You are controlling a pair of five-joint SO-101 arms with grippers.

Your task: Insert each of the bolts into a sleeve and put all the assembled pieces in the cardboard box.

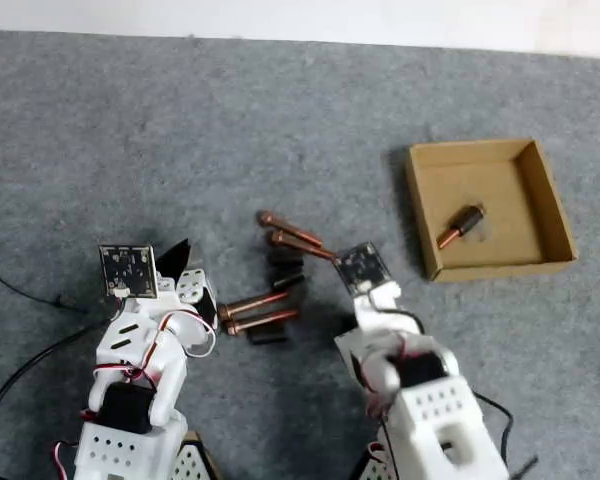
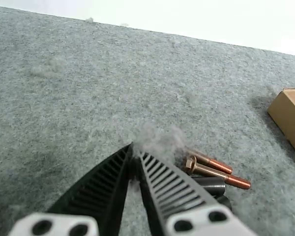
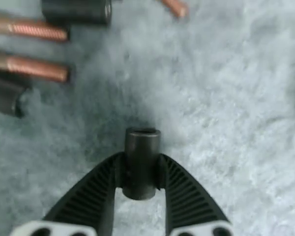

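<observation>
My left tool (image 2: pixel 134 156) was closed on nothing, tips together over the counter (image 2: pixel 64 88), with loose bolts (image 2: pixel 219 174) just beside it. My right tool (image 3: pixel 140 163) gripped a black sleeve (image 3: pixel 142 142), its open end pointing away from the tool. To do this well, I judged, the left should fetch a bolt and line it up with that bore. Beyond the right tool, the cardboard box (image 1: pixel 555 215) held one assembled piece (image 1: pixel 460 225).

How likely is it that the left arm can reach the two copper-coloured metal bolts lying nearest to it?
Probably yes. The two copper-coloured metal bolts lie close beside the left gripper, with nothing between them. It is shut and empty, so it must open first.
</observation>
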